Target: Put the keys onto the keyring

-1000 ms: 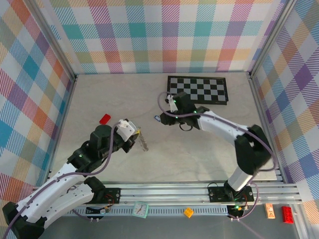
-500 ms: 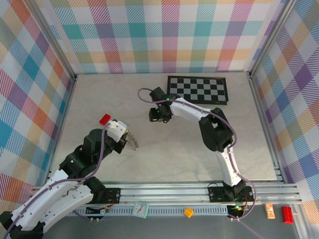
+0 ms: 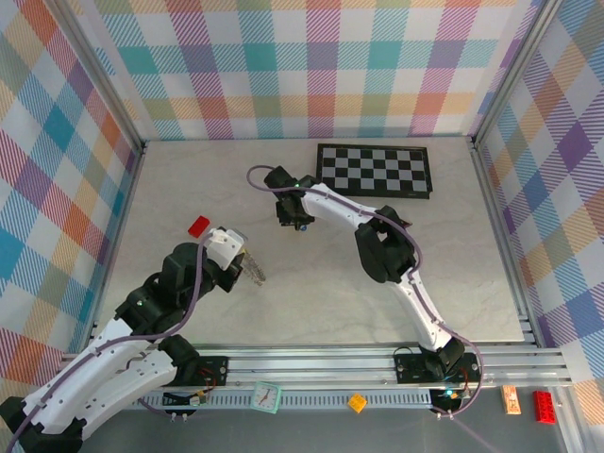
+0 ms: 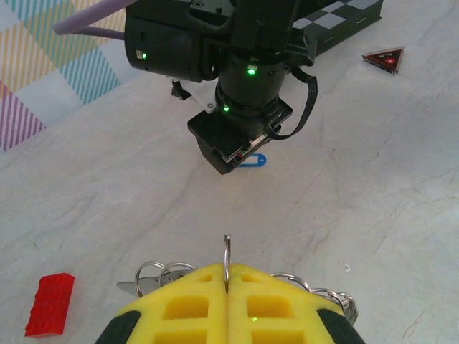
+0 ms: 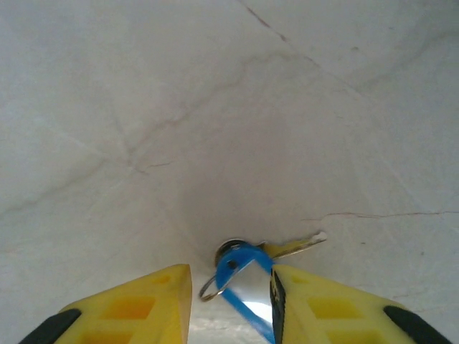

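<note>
My left gripper [image 4: 226,278] is shut on one ring of the keyring [image 4: 226,251], which stands upright between the yellow fingers. More silvery rings of it hang to either side [image 4: 156,275]. From above, that gripper [image 3: 243,257] sits left of centre with the chain [image 3: 255,272] hanging from it. A blue key [image 5: 242,275] with a pale centre, a small split ring and a metal blade lies on the table. My right gripper [image 5: 231,281] is open with a finger on each side of it, the right finger close against the tag. The left wrist view shows this key [image 4: 252,160] under the right gripper's black body.
A red block [image 3: 198,226] lies left of my left gripper. The black-and-white chequered board [image 3: 375,169] lies at the back right, with a small red triangle [image 4: 385,59] near it. Checked walls close in the table on three sides.
The right gripper has swung left and come down over the blue key, its jaws widening and then narrowing. The left gripper has drawn back a little to the left with the keyring.
</note>
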Controlling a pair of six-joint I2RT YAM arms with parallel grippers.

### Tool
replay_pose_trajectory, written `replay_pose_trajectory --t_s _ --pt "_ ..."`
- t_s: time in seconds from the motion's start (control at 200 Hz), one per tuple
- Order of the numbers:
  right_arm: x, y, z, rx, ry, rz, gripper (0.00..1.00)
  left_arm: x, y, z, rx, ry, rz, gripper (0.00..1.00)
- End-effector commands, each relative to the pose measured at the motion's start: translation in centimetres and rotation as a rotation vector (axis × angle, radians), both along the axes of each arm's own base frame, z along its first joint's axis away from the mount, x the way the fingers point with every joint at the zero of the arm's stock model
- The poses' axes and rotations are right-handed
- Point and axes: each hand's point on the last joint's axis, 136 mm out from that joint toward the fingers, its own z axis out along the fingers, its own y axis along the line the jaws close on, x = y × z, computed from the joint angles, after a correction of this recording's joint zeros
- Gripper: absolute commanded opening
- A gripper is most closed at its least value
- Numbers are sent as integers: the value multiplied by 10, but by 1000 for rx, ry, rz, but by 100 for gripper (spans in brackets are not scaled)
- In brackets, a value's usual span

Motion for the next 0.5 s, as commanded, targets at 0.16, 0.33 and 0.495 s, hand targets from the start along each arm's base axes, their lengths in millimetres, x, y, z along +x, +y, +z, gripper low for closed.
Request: replay_pose_trajectory --t_s 0.16,0.33,0.495 --pt "-4 -4 -3 -43 6 -34 22 6 -9 28 -84 -56 -14 0" --pt "-5 -3 4 -37 2 -27 7 7 -11 27 -85 -54 -17 0" --pt "-9 -4 13 -28 5 -21 1 8 -14 27 -88 -53 -23 0"
